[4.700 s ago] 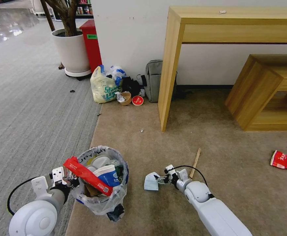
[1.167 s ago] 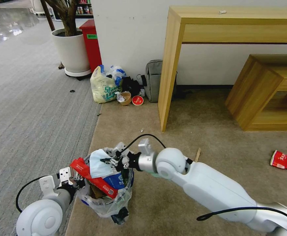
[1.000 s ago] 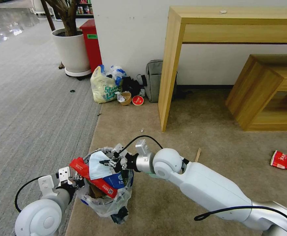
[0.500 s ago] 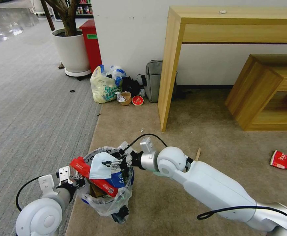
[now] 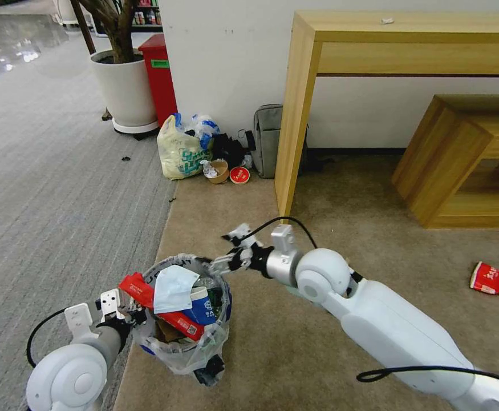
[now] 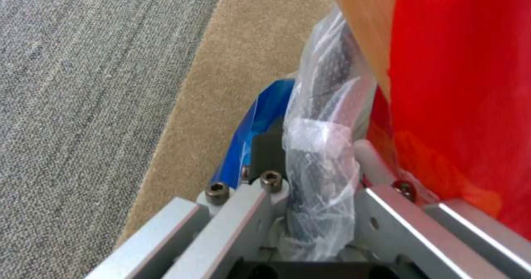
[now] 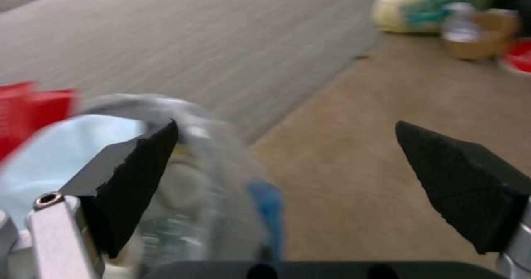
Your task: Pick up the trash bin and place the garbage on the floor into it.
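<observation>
Down at the left, the left hand [image 5: 125, 311] is clamped on the rim of the trash bin [image 5: 182, 342], plastic liner pinched between its fingers in the left wrist view, holding the bin just above the seam where the grey ribbed carpet [image 5: 49, 188] meets the floor [image 5: 317, 240]. The bin is heaped: a pale blue mask [image 5: 172, 287] lies on top, over a red wrapper [image 5: 163, 311] and a blue-white cup [image 5: 202, 308].

Moving right, the right hand [image 5: 233, 251] hangs just past the bin's far rim, spread wide and empty (the right wrist view shows both black pads well apart with carpet between them). Half a second ago that hand was over the bin with the mask already out of its grip; now the mask is in and the hand has lifted clear toward the wooden surface's leg [image 5: 289, 148].

What counts next, I'd judge: the remaining red-white carton [image 5: 490, 278] lies far to the right on the floor, well apart from both hands, nearer the free right arm.
</observation>
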Controlling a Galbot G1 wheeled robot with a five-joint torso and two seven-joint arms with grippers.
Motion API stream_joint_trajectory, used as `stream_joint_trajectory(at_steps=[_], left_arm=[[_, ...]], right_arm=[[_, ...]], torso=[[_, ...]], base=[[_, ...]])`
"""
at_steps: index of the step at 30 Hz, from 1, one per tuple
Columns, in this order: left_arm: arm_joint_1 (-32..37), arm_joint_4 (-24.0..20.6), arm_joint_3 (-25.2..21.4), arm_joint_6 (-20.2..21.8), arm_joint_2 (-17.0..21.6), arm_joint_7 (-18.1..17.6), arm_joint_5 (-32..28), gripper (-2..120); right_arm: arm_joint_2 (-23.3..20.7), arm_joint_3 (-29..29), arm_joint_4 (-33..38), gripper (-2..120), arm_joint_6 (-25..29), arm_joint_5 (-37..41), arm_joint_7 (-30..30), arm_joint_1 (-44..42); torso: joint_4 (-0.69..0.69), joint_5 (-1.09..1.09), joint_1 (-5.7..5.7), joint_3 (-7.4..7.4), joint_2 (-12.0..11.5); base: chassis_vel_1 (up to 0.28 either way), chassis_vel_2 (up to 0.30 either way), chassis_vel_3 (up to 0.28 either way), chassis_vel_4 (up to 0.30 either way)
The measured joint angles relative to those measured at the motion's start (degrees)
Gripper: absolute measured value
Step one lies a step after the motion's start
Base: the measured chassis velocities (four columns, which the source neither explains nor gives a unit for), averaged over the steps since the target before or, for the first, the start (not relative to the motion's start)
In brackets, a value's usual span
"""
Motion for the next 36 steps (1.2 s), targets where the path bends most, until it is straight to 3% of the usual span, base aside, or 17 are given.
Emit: stream_joint_trajectory(at_steps=[5, 6, 7, 9, 21, 36], left_arm=[[0.00, -0.08, -0.05, 0.00, -0.14, 0.02, 0.00, 0], [0.19, -0.45, -0.08, 0.00, -0.36, 0.09, 0.05, 0], [0.19, -0.45, -0.08, 0.00, -0.36, 0.09, 0.05, 0], [0.31, -0.93, -0.44, 0.00, -0.06, 0.20, -0.11, 0], [0.45, -1.12, -0.38, 0.00, -0.15, 0.23, -0.08, 0], [1.25, -1.93, 0.07, 0.00, -0.65, 0.52, 0.68, 0]], right_arm=[[-0.68, 4.88, 0.18, 100, 2.07, -6.22, 1.49, -4.87], [0.41, 11.59, 0.10, 100, 3.84, -12.94, 1.22, -10.70], [0.41, 11.59, 0.10, 100, 3.84, -12.94, 1.22, -10.70], [2.16, 18.46, 0.90, 100, 5.09, -16.75, 0.18, -16.53], [2.69, 25.71, 2.68, 100, 6.21, -19.22, -2.69, -23.03], [3.56, 31.83, 4.55, 100, 6.53, -19.91, -5.30, -28.34]], torso=[[0.00, 0.00, 0.00, 0.00, 0.00], [-0.01, 0.00, 0.00, 0.00, 0.00], [-0.01, 0.00, 0.00, 0.00, 0.00], [-0.01, 0.00, 0.00, 0.00, 0.00], [0.00, -0.01, 0.00, 0.00, 0.00], [0.00, 0.01, -0.01, -0.01, 0.00]], base=[[0.000, 0.000, 0.000, 0.000], [0.000, 0.000, 0.000, 0.000], [0.000, 0.000, 0.000, 0.000], [0.000, 0.000, 0.000, 0.000], [-0.014, -0.012, 0.011, 0.008], [-0.154, -0.135, 0.141, 0.148]])
